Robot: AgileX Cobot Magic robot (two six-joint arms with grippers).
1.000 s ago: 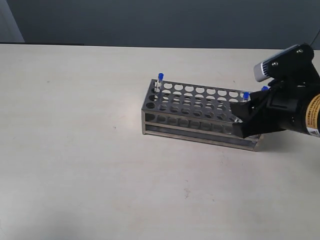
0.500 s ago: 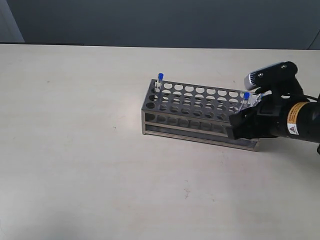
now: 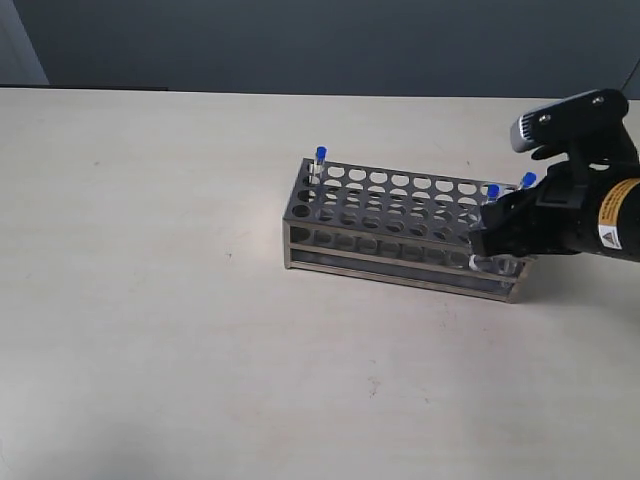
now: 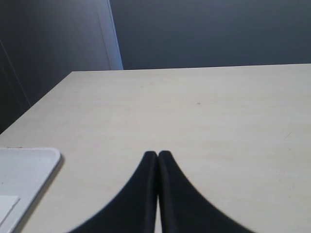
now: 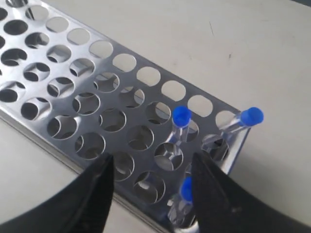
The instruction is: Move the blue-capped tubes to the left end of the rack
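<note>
1. Four blue-capped tubes (image 5: 181,127) in play: a lone tube (image 3: 319,163) stands in the far corner hole at the left end of the rack (image 3: 390,205). Three cluster in holes at the right end, one leaning outward.
2. Right gripper (image 5: 151,160) hangs over that right-end cluster, jaws spread, nothing pinched. The nearest tube sits just inside one finger (image 5: 218,194).
3. Left gripper (image 4: 158,162) is pressed closed on nothing, over bare table (image 4: 194,111).
4. Handling call: these look light, slim and slick, clear plastic that is likely to slip or tilt. The best hold is probably just under the cap, lifting straight up so the hole doesn't snag.
</note>
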